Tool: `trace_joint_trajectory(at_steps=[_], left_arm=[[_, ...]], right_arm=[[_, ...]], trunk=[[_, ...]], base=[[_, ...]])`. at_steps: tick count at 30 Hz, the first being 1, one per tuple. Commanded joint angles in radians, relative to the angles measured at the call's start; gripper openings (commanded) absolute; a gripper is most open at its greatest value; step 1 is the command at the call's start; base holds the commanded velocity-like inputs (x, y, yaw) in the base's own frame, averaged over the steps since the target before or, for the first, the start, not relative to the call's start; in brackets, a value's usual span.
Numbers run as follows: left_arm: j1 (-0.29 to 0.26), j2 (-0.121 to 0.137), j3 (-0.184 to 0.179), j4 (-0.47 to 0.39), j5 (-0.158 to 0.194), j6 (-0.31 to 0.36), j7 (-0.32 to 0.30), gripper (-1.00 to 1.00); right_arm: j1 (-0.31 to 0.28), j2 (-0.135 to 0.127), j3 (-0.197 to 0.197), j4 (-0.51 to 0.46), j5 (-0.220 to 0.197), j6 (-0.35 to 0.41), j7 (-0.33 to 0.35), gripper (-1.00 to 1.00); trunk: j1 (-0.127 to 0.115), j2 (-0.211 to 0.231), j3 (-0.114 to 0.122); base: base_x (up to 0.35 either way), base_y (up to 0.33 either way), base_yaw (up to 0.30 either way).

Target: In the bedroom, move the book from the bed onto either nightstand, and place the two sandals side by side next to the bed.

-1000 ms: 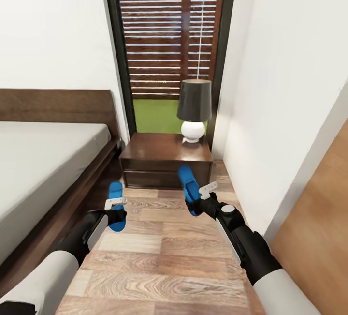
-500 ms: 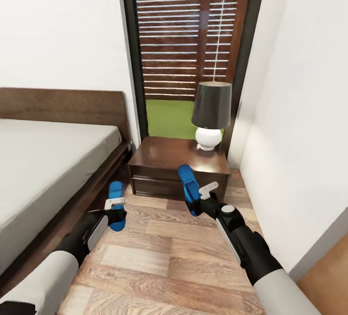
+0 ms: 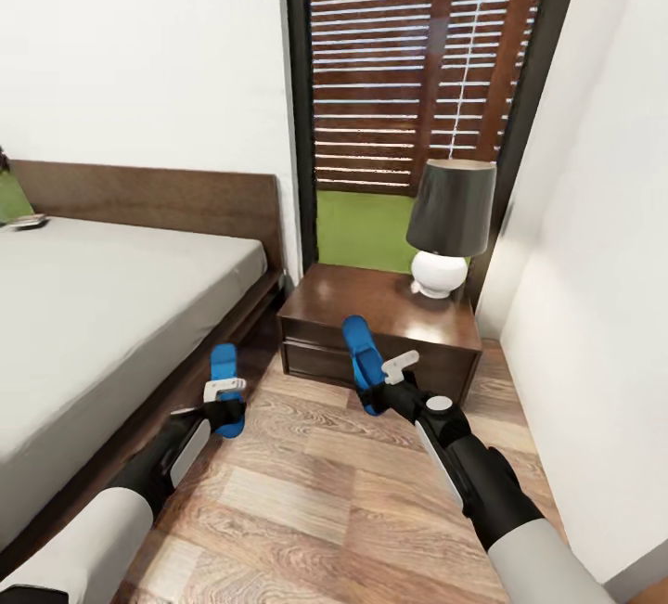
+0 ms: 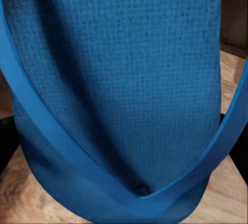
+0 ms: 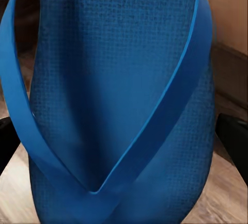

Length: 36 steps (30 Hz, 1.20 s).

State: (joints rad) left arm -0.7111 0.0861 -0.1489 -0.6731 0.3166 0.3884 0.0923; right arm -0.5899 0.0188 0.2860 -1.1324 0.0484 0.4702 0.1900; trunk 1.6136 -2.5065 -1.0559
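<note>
Your left hand (image 3: 223, 392) grips one sandal (image 3: 224, 377) at lower left of the frame, beside the bed (image 3: 102, 307); your right hand (image 3: 394, 377) grips the other sandal (image 3: 363, 358) at centre, before the nightstand (image 3: 380, 330). Release them tilted and they could land askew or apart. The nightstand drawer looks closed. A small dark object, possibly the book (image 3: 26, 223), lies at far left.

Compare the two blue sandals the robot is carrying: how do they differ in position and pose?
The left gripper holds the left sandal beside the bed, lower in the head view; the right gripper holds the right sandal before the nightstand, tilted more. Both are blue and off the floor.
</note>
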Motion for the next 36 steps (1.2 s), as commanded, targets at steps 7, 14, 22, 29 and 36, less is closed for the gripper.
trace_joint_trajectory(at_steps=[7, 14, 22, 29, 36], left_arm=[[0.032, -0.043, -0.013, -0.003, 0.001, -0.108, 0.0, -1.0], [0.084, -0.049, -0.014, -0.007, -0.002, -0.204, 0.0, -1.0], [0.09, -0.063, -0.186, 0.005, 0.002, -0.225, 0.004, -1.0], [0.09, -0.062, -0.203, 0.006, 0.008, -0.228, 0.006, -1.0], [0.09, -0.062, -0.204, 0.006, 0.012, -0.229, 0.007, -1.0]], right_arm=[[0.021, -0.007, -0.075, 0.024, -0.089, -0.072, 0.001, -1.0], [0.025, -0.007, -0.137, 0.176, -0.102, -0.178, -0.007, -1.0], [0.025, 0.003, -0.18, 0.225, -0.103, -0.261, -0.051, -1.0], [0.025, 0.003, -0.18, 0.23, -0.101, -0.261, -0.053, -1.0], [0.025, 0.003, -0.18, 0.23, -0.101, -0.265, -0.054, -1.0]], trunk=[[0.0, 0.0, -0.001], [0.0, 0.0, -0.001], [0.0, 0.0, -0.001], [0.0, 0.0, -0.001], [0.0, 0.0, 0.0]], base=[[0.001, 0.0, 0.222], [0.0, 0.0, 0.108], [0.012, -0.176, 0.153], [0.086, -0.15, 0.264], [0.006, -0.012, 0.279]])
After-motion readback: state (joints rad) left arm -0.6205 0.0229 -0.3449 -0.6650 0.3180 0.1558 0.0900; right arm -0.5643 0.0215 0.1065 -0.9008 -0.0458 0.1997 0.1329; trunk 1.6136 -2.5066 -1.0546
